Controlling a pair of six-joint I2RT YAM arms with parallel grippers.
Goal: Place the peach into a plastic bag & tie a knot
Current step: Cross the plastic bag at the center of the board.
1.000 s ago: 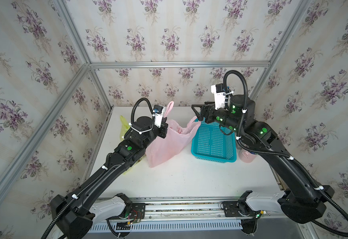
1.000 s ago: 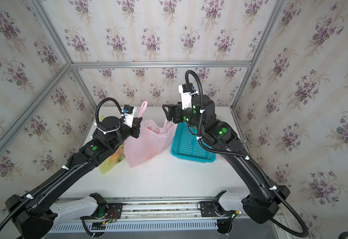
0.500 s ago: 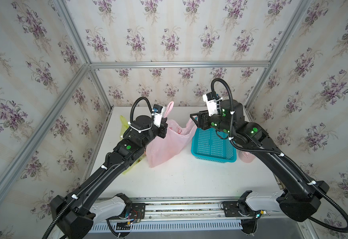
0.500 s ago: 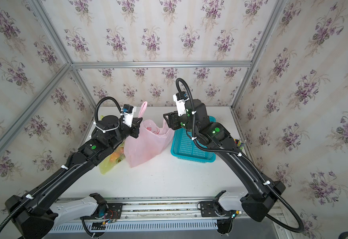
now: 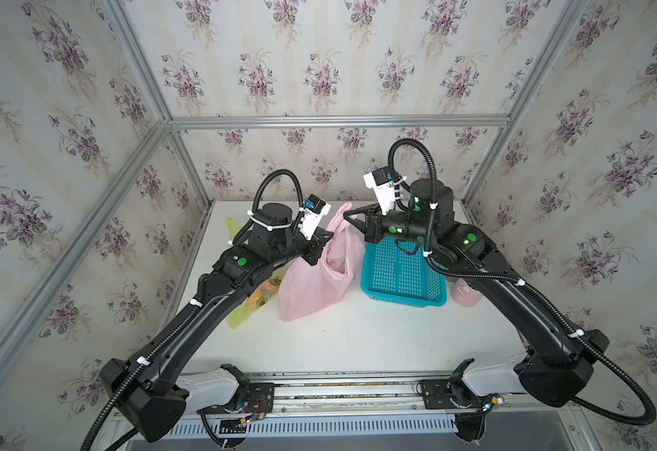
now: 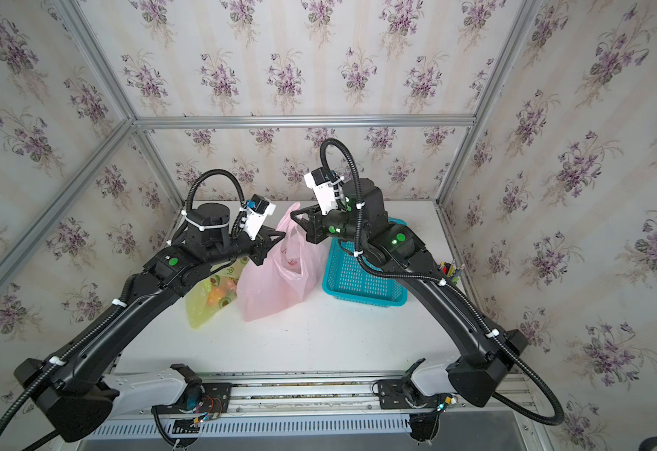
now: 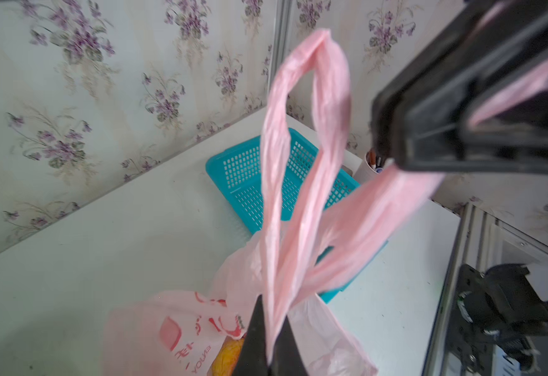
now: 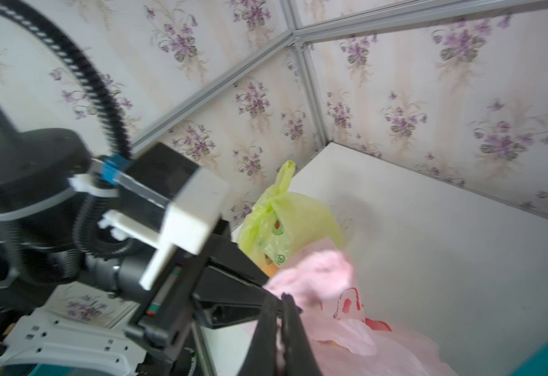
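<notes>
**Now both grippers hold the bag by its handles**

Nearest, bare tabletop (image 5: 358,339) lies in front of the pink plastic bag (image 5: 311,285). The bag stands on the tabletop with the peach (image 7: 228,356) inside. A knotted yellow bag (image 6: 209,300) sits just beside it on the left arm's side, a teal basket (image 5: 401,273) just beside it on the right arm's. Above the bag, the left gripper (image 5: 330,233) is clamped on one handle (image 7: 302,146) and the right gripper (image 5: 346,216) on the other, their tips near each other.

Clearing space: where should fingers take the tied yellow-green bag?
Probably its knotted neck, coming from the back-wall side: that part of the yellow-green bag is gathered narrow and exposed, while the left arm overhangs its bulging body.
</notes>
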